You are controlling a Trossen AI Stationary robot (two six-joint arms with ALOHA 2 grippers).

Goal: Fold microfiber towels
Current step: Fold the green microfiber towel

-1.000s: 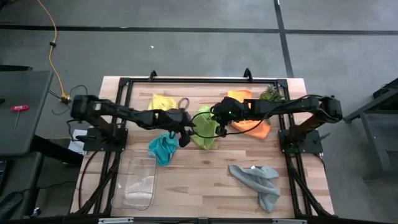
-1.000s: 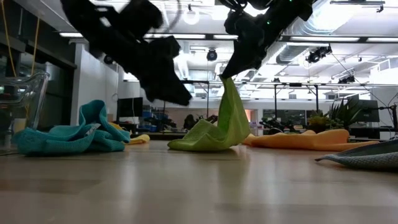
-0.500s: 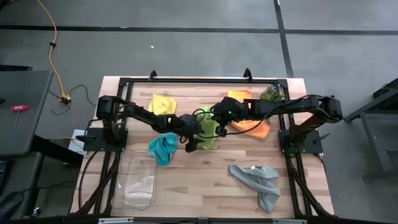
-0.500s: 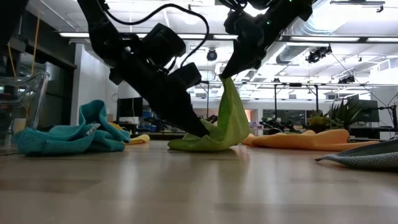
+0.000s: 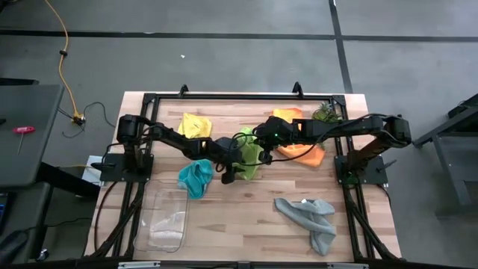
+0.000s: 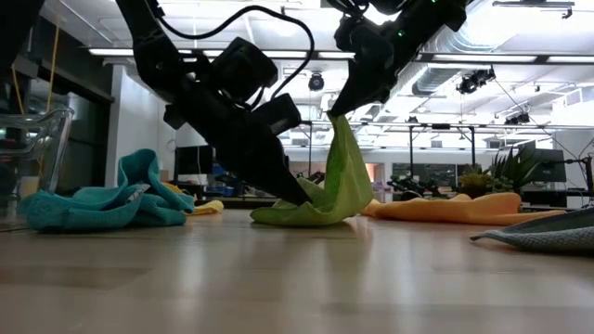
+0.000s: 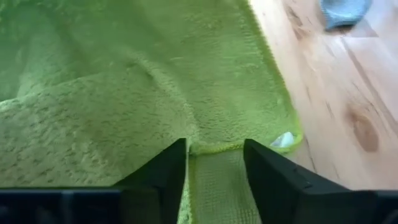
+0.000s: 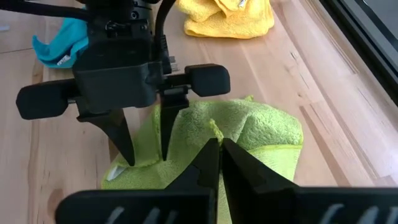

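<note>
The lime green towel (image 5: pixel 252 155) is drawn up into a peak, its lower part bunched on the table (image 6: pixel 306 215). My right gripper (image 6: pixel 336 109) is shut on the peak. My left gripper (image 8: pixel 146 158) slants down at the towel's low edge nearest the teal towel (image 5: pixel 194 178), open, with a strip of green cloth between its fingers (image 7: pixel 214 162). The yellow towel (image 5: pixel 196 123), orange towel (image 5: pixel 305 155) and grey towel (image 5: pixel 310 217) lie crumpled on the table, untouched. My left gripper sets its fingertips (image 8: pixel 163 154) down on the towel's hemmed edge (image 7: pixel 217 148), slanting from above and from the table's left. Cloth lies between the two fingers; whether they pinch it, I cannot tell. That edge rests on the table. My right gripper pinches a raised fold at the towel's top (image 8: pixel 214 134) between its two shut fingers, slanting down from the table's right. The cloth hangs below the fingers in a peak (image 6: pixel 342 158), and its lower part stays on the table.
A clear plastic tray (image 5: pixel 166 220) stands near the table's front left corner. A small green plant (image 5: pixel 325 113) sits at the far right. Bare wood lies between the tray and the grey towel.
My left gripper has come down from above the table and toward the lime green towel, and its fingertips now stand at the towel's low edge. It has held there for the last half second. The towel's peak has not shifted.
</note>
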